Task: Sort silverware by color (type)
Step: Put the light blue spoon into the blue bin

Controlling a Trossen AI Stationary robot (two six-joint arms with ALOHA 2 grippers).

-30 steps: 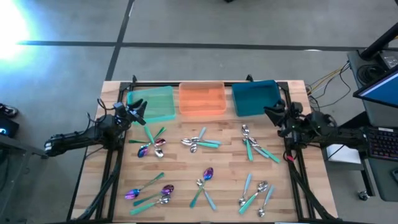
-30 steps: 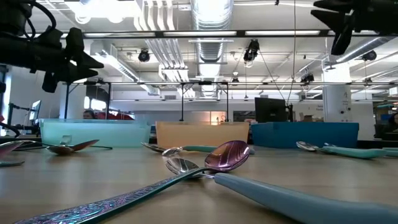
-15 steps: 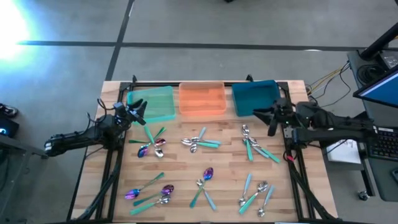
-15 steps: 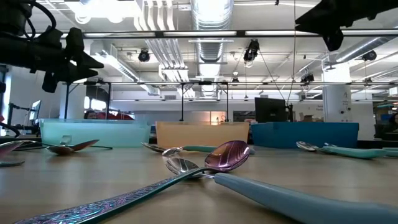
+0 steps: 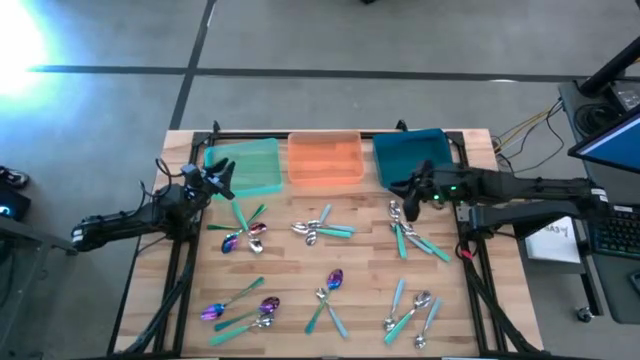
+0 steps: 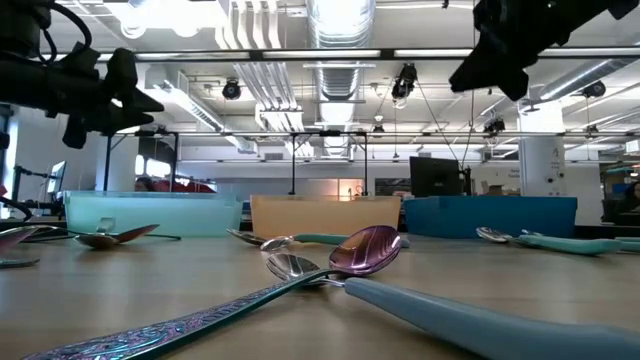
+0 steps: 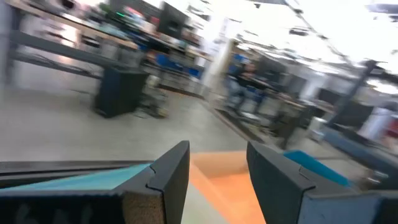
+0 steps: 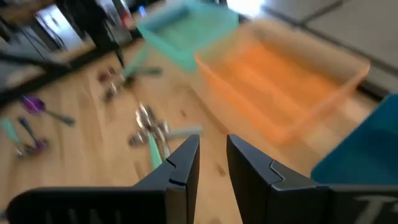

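The silverware lies in several small heaps on the wooden table: purple-headed and silver spoons (image 5: 245, 235), silver ones (image 5: 320, 230), teal-handled ones (image 5: 410, 238), and more near the front (image 5: 330, 290) (image 5: 240, 310) (image 5: 410, 312). My right gripper (image 5: 408, 192) hovers above the teal-handled heap beside the teal tray, tipped downward. Its fingers (image 8: 213, 158) stand a narrow gap apart with nothing between them. My left gripper (image 5: 222, 180) waits level at the table's left by the green tray, open (image 7: 217, 168) and empty.
Three trays stand in a row along the far edge: green (image 5: 243, 166), orange (image 5: 325, 158) and teal (image 5: 410, 155). A black frame rail (image 5: 470, 255) runs along the table's sides. In the low view a purple-headed spoon (image 6: 365, 250) lies close to the camera.
My right gripper has reached out from the table's right edge toward the left, over the teal-handled spoons, and has tipped from level to slanting downward. Its finger gap looks the same. No spoon has moved.
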